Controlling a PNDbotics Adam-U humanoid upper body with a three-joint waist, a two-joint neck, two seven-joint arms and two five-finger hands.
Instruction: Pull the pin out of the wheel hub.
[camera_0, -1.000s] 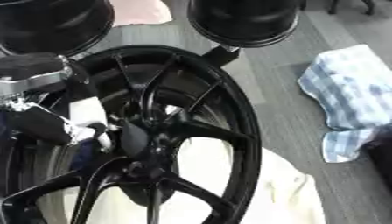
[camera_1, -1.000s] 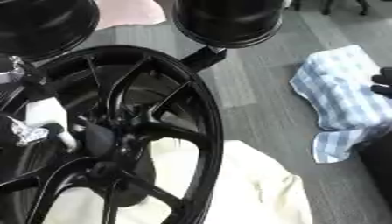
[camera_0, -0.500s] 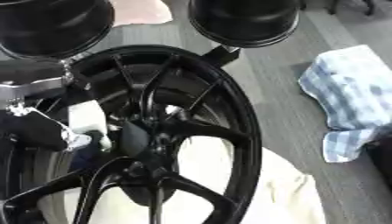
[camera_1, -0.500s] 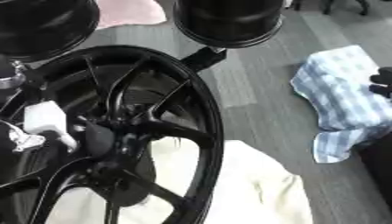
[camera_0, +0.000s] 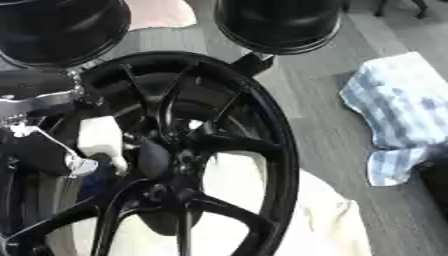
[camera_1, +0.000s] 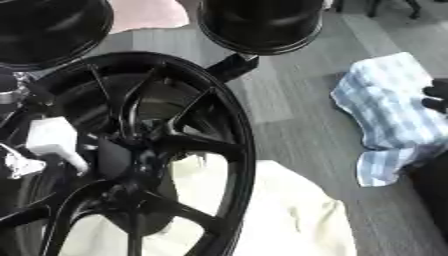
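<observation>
Grey floor fills the bkgd, w/ a blue-and-white checked cloth (camera_1: 389, 115) at right and a cream cloth (camera_1: 280, 215) under your black multi-spoke alloy wheel (camera_0: 188, 150). Your left hand (camera_0: 44, 150), black w/ silver joints, sits just left of the wheel's centre hub (camera_0: 162, 157), touching a white block-shaped piece (camera_0: 99, 140); finger state can't be told. Pin itself can't be made out. Right hand (camera_1: 435, 96) barely shows at the right edge.

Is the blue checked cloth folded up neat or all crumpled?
Neither. The blue checked cloth is draped over something box-like on the grey floor with uneven edges and a corner hanging down, to the right of the black wheel.
</observation>
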